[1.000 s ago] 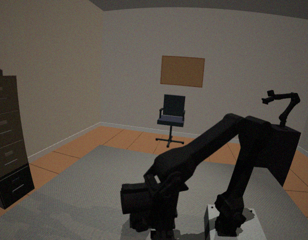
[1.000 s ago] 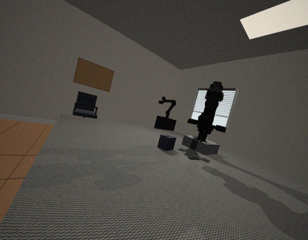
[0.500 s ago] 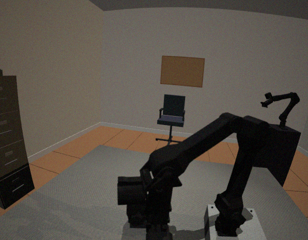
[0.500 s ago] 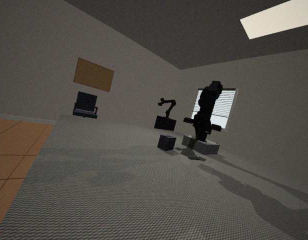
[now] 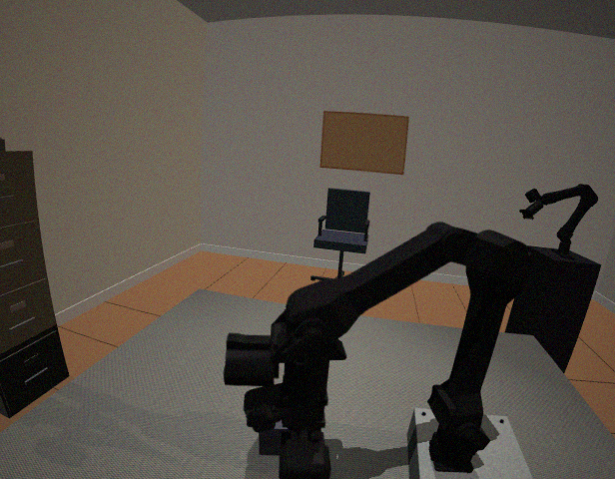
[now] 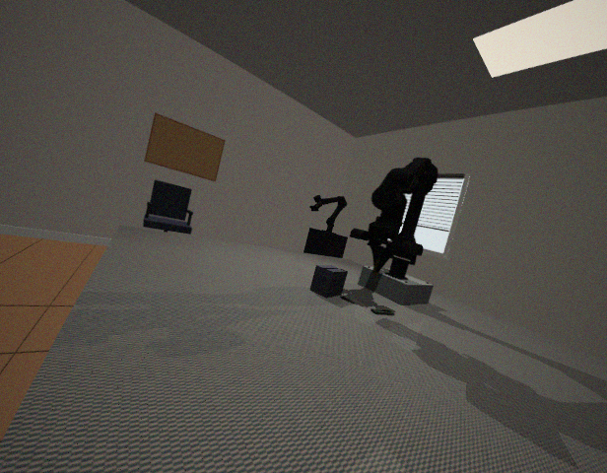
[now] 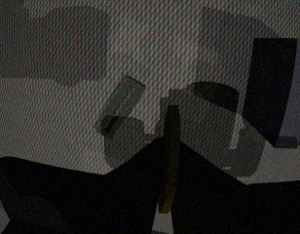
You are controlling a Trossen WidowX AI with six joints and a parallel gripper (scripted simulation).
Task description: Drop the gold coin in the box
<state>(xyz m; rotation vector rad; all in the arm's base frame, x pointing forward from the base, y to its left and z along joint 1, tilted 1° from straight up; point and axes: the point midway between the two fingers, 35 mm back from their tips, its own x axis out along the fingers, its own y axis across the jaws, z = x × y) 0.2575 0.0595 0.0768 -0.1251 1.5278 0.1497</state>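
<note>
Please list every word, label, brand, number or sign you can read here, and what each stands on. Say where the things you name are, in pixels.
There is no readable text in any view.
The pale label plates on the tall dark filing cabinet (image 5: pixel 19 288) are too small and dim to read.
The brown rectangular pinboard (image 5: pixel 364 143) (image 6: pixel 184 147) shows none.

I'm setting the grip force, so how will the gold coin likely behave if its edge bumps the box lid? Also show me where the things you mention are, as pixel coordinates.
The gold coin (image 7: pixel 172 156) looks stiff, so it would probably not bend. Seen edge-on and thin, pinched between the gripper's (image 7: pixel 166 175) fingers, it might pivot or slip. Its rounded outline suggests it could roll if dropped.
</note>
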